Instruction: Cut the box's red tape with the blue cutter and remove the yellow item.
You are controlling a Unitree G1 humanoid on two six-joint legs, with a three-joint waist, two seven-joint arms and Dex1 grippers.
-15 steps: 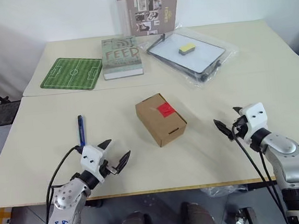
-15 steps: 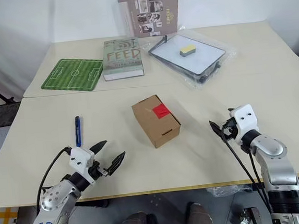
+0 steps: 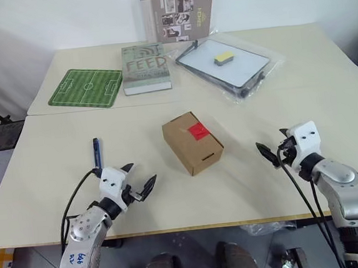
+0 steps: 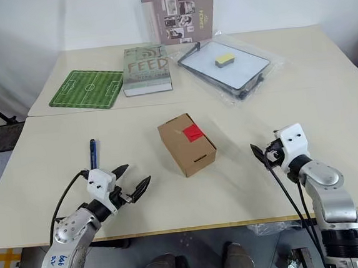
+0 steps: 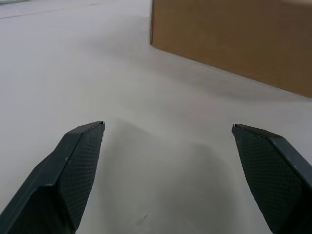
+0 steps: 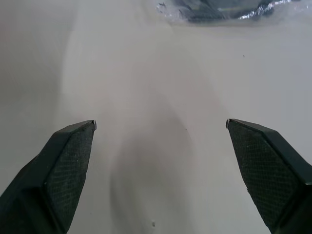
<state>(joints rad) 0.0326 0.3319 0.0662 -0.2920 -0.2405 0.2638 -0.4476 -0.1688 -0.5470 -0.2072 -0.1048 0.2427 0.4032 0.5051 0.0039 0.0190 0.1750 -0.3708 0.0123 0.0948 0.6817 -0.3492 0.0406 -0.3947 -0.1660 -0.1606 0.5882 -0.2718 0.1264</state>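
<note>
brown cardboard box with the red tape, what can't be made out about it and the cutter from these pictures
- Small brown cardboard box, head views: flaps closed under the red square tape patch, so its contents, yellow item included, are hidden.
- Left wrist view: box cut off by the frame edge; tape not visible.
- Slim dark blue pen-like cutter, head views: too small to make out its tip.

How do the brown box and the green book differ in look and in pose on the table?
The box is plain brown cardboard with a red tape patch on top; the book has a grey-green cover with large letters. The box is blocky and sits near the middle of the table; the book is flatter and lies farther back, beside the green football-field mat. Both lie closed, and neither is touched by a gripper.
</note>
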